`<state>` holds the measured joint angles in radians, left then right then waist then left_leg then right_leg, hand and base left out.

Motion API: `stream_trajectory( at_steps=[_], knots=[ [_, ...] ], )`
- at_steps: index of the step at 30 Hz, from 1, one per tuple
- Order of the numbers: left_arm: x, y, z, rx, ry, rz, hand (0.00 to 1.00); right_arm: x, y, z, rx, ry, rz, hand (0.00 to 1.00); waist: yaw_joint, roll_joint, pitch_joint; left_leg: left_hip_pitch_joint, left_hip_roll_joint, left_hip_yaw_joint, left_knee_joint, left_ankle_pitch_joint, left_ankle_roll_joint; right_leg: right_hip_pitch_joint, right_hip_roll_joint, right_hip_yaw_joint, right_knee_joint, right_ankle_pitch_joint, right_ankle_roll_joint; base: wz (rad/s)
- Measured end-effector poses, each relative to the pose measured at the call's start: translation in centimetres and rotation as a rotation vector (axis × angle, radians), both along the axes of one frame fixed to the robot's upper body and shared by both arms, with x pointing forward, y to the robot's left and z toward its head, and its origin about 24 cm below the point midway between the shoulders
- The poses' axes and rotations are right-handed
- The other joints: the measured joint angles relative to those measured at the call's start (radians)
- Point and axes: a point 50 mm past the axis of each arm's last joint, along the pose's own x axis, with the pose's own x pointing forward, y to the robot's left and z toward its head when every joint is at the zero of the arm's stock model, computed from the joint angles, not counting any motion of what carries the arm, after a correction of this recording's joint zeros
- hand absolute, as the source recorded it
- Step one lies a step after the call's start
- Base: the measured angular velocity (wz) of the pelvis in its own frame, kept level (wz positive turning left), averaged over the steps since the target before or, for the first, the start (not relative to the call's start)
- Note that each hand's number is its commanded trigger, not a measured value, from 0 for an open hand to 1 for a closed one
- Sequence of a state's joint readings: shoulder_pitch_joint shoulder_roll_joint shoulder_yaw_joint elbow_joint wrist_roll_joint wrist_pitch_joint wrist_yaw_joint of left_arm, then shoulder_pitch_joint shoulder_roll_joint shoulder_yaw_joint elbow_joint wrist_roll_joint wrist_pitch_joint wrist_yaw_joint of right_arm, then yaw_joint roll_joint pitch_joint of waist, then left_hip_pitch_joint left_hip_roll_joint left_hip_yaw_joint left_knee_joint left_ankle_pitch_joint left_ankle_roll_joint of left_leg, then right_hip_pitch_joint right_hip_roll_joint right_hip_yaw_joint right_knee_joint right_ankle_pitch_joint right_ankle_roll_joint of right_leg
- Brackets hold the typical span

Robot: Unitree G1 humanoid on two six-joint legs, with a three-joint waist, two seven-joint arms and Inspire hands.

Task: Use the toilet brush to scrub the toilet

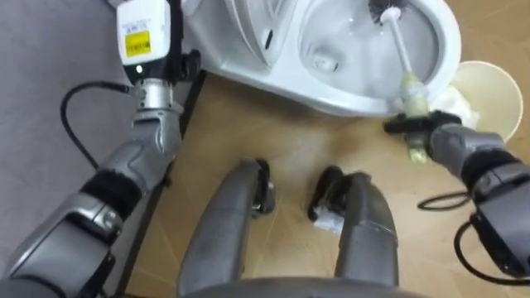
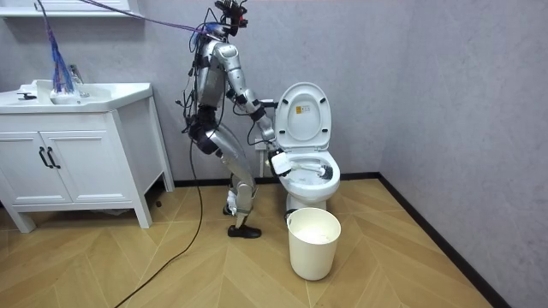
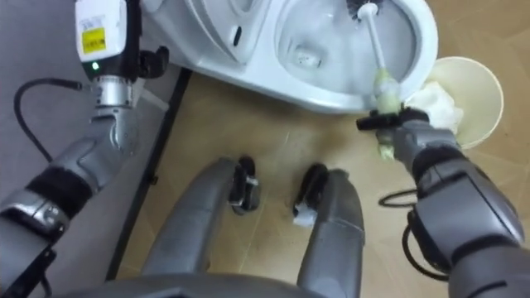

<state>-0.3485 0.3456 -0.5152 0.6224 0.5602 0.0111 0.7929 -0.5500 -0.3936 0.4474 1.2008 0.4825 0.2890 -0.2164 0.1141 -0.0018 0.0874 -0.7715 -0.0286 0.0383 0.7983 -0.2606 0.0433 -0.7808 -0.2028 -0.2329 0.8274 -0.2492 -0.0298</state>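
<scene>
In the left eye view, the right hand [image 1: 443, 141] has its fingers curled tight round the pale grip of the toilet brush [image 1: 399, 50]. The thin white shaft runs up and away from the fingers, over the rim of the toilet [image 1: 348, 101]. The dark bristle head sits inside the bowl, well beyond them, and a stub of grip pokes out below the fingers. The left hand [image 1: 149, 33] is up beside the toilet's rear, and its fingers cannot be made out. The brush looks light, with a stiff shaft and a smooth, likely slippery grip — the thick end is the place to hold.

In the room view the robot stands close before the toilet, knees bent, with a cream bin [image 2: 313, 244] near its feet.

The right eye view shows the same clasp — the bin lies just beyond the fingers, on their outer side.
</scene>
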Motion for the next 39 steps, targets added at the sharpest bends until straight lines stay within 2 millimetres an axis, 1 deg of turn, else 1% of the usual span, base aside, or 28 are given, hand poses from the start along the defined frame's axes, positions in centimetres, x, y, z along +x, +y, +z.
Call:
stream_trajectory(
  at_steps=[2,3,4,5,6,7,8,9,10,11,12,13,16,19,21,23,25,26,27,28,29,30,31,32,34,37,38,39],
  knots=[
    [-0.8,0.7,-0.3,-0.028,0.025,0.019,0.00,-0.8,-0.2,-0.5,-0.070,0.024,0.069,1.00,-0.005,-0.009,-0.0026,0.047,0.007,0.010,-0.037,-0.001,0.003,0.044,0.008,0.002,-0.040,0.006,0.003,-0.24],
    [-1.7,1.5,-0.8,-0.039,0.049,0.036,0.00,-1.5,-0.2,-1.0,-0.100,0.032,0.109,1.00,-0.010,-0.019,-0.0057,0.085,0.012,0.012,-0.064,0.001,0.006,0.079,0.014,0.001,-0.069,0.013,-0.001,-0.20],
    [-2.8,2.3,-1.6,-0.046,0.085,0.057,0.00,-2.3,-0.1,-1.5,-0.127,0.029,0.153,1.00,-0.020,-0.029,-0.0134,0.130,0.015,0.012,-0.096,0.002,0.006,0.122,0.020,-0.003,-0.102,0.019,-0.004,-0.15],
    [-3.4,2.5,-2.0,-0.051,0.103,0.067,0.00,-2.7,0.0,-1.7,-0.129,0.015,0.161,1.00,-0.029,-0.031,-0.0178,0.156,0.016,0.012,-0.112,0.002,0.006,0.151,0.025,-0.007,-0.121,0.020,-0.001,-0.09],
    [-4.8,2.9,-3.1,-0.057,0.153,0.081,0.00,-4.1,0.1,-2.5,-0.127,-0.011,0.162,1.00,-0.036,-0.038,-0.0342,0.216,0.018,0.013,-0.153,0.002,0.006,0.213,0.036,-0.012,-0.167,0.027,0.004,-0.06],
    [-6.2,3.3,-4.2,-0.062,0.216,0.092,0.00,-5.6,0.1,-3.1,-0.116,-0.035,0.150,1.00,-0.042,-0.041,-0.0573,0.282,0.022,0.012,-0.198,0.002,0.004,0.282,0.054,-0.012,-0.224,0.034,0.013,-0.08],
    [-7.0,3.5,-4.8,-0.069,0.250,0.100,0.00,-6.4,0.1,-3.3,-0.116,-0.042,0.152,1.00,-0.047,-0.041,-0.0705,0.316,0.025,0.010,-0.223,0.002,0.004,0.320,0.063,-0.016,-0.256,0.039,0.017,-0.06],
    [-8.6,4.0,-5.6,-0.082,0.305,0.126,0.00,-7.7,0.2,-3.7,-0.124,-0.052,0.164,1.00,-0.056,-0.044,-0.0849,0.392,0.031,0.009,-0.276,0.005,0.001,0.400,0.075,-0.019,-0.315,0.048,0.023,-0.06],
    [-9.9,4.5,-6.3,-0.091,0.353,0.148,0.00,-8.9,0.2,-3.9,-0.132,-0.058,0.174,1.00,-0.057,-0.046,-0.0893,0.464,0.034,0.009,-0.320,0.006,-0.001,0.476,0.087,-0.020,-0.367,0.054,0.029,-0.05],
    [-10.4,4.7,-6.5,-0.099,0.375,0.156,0.00,-9.4,0.3,-4.0,-0.137,-0.060,0.180,1.00,-0.058,-0.046,-0.0897,0.494,0.036,0.009,-0.341,0.006,-0.001,0.511,0.093,-0.023,-0.393,0.056,0.032,0.00],
    [-11.5,4.8,-6.8,-0.116,0.408,0.166,0.00,-10.5,0.6,-4.2,-0.142,-0.067,0.186,1.00,-0.057,-0.047,-0.0929,0.548,0.039,0.008,-0.376,0.006,-0.002,0.570,0.103,-0.028,-0.439,0.062,0.037,0.00],
    [-12.3,4.7,-7.0,-0.148,0.426,0.182,0.00,-11.4,1.0,-4.3,-0.141,-0.076,0.190,1.00,-0.057,-0.048,-0.0937,0.592,0.039,0.005,-0.406,0.007,-0.003,0.614,0.105,-0.036,-0.471,0.066,0.040,0.07],
    [-13.8,4.5,-7.1,-0.203,0.451,0.203,0.00,-13.1,2.0,-4.6,-0.161,-0.085,0.248,1.00,-0.051,-0.045,-0.0923,0.668,0.038,0.000,-0.461,0.007,-0.003,0.688,0.115,-0.038,-0.520,0.069,0.047,0.03],
    [-14.9,4.6,-6.9,-0.239,0.463,0.209,0.00,-13.8,2.8,-4.2,-0.165,-0.122,0.292,1.00,-0.058,-0.037,-0.0891,0.713,0.036,-0.008,-0.482,0.007,-0.003,0.731,0.117,-0.045,-0.540,0.067,0.054,0.04],
    [-15.0,4.4,-6.7,-0.275,0.456,0.200,0.00,-14.0,2.8,-4.0,-0.164,-0.147,0.295,1.00,-0.058,-0.033,-0.0883,0.735,0.034,-0.013,-0.506,0.007,-0.004,0.749,0.117,-0.045,-0.552,0.065,0.056,0.07],
    [-15.8,4.5,-6.9,-0.303,0.468,0.209,0.00,-14.3,2.8,-4.0,-0.164,-0.161,0.291,1.00,-0.054,-0.028,-0.0859,0.771,0.031,-0.014,-0.532,0.007,-0.004,0.785,0.119,-0.045,-0.574,0.062,0.061,0.02],
    [-17.4,5.1,-7.4,-0.328,0.496,0.257,0.00,-14.8,2.6,-3.8,-0.162,-0.175,0.276,1.00,-0.054,-0.024,-0.0879,0.822,0.031,-0.010,-0.571,0.008,-0.004,0.824,0.121,-0.045,-0.589,0.058,0.069,-0.05],
    [-17.8,5.3,-7.5,-0.337,0.502,0.273,0.00,-14.8,2.5,-3.7,-0.164,-0.181,0.272,1.00,-0.054,-0.021,-0.0890,0.831,0.031,-0.008,-0.578,0.008,-0.004,0.830,0.122,-0.045,-0.591,0.057,0.070,-0.04],
    [-18.4,5.5,-7.6,-0.356,0.514,0.298,0.00,-15.0,2.3,-3.6,-0.168,-0.190,0.263,1.00,-0.056,-0.022,-0.0893,0.841,0.032,-0.009,-0.586,0.008,-0.004,0.838,0.123,-0.043,-0.592,0.056,0.071,0.00],
    [-18.8,5.6,-7.7,-0.377,0.518,0.305,0.00,-15.2,2.0,-3.5,-0.173,-0.194,0.247,1.00,-0.055,-0.023,-0.0886,0.852,0.032,-0.008,-0.595,0.008,-0.005,0.847,0.124,-0.040,-0.597,0.056,0.071,0.00],
    [-18.9,5.6,-7.7,-0.385,0.519,0.304,0.00,-15.5,1.9,-3.6,-0.174,-0.194,0.236,1.00,-0.054,-0.024,-0.0897,0.857,0.032,-0.008,-0.598,0.008,-0.005,0.854,0.125,-0.038,-0.605,0.056,0.071,0.00],
    [-19.2,5.7,-7.8,-0.414,0.520,0.316,0.00,-15.7,1.6,-3.6,-0.181,-0.190,0.215,1.00,-0.052,-0.025,-0.0879,0.870,0.031,-0.006,-0.603,0.008,-0.005,0.866,0.127,-0.031,-0.615,0.056,0.071,-0.09],
    [-19.7,5.9,-7.9,-0.437,0.521,0.335,0.00,-16.0,1.5,-3.8,-0.179,-0.184,0.191,1.00,-0.051,-0.026,-0.0893,0.883,0.031,0.000,-0.611,0.008,-0.005,0.878,0.130,-0.020,-0.626,0.056,0.071,-0.14],
    [-19.9,6.0,-8.1,-0.446,0.523,0.343,0.00,-16.2,1.4,-3.9,-0.176,-0.181,0.175,1.00,-0.050,-0.032,-0.0857,0.889,0.032,0.003,-0.614,0.008,-0.005,0.882,0.131,-0.017,-0.629,0.056,0.071,-0.13],
    [-20.5,6.4,-8.9,-0.520,0.533,0.401,0.00,-17.2,1.2,-4.7,-0.153,-0.165,0.091,1.00,-0.051,-0.026,-0.0905,0.905,0.033,0.007,-0.625,0.009,-0.005,0.898,0.134,-0.015,-0.644,0.056,0.071,-0.07],
    [-21.2,6.7,-10.1,-0.610,0.546,0.478,0.00,-19.1,1.1,-6.1,-0.109,-0.093,-0.025,1.00,-0.052,-0.020,-0.0909,0.922,0.033,0.009,-0.633,0.010,-0.007,0.909,0.137,-0.013,-0.644,0.056,0.072,-0.05],
    [-21.4,6.8,-10.2,-0.628,0.541,0.492,0.00,-19.8,1.1,-6.6,-0.099,-0.064,-0.058,1.00,-0.052,-0.020,-0.0908,0.923,0.033,0.010,-0.633,0.010,-0.008,0.909,0.137,-0.012,-0.644,0.056,0.072,-0.08],
    [-21.4,6.8,-10.3,-0.641,0.536,0.498,0.00,-20.1,1.1,-6.7,-0.097,-0.053,-0.071,1.00,-0.053,-0.020,-0.0906,0.923,0.034,0.011,-0.634,0.011,-0.008,0.908,0.137,-0.009,-0.644,0.056,0.072,-0.08]
  ],
)
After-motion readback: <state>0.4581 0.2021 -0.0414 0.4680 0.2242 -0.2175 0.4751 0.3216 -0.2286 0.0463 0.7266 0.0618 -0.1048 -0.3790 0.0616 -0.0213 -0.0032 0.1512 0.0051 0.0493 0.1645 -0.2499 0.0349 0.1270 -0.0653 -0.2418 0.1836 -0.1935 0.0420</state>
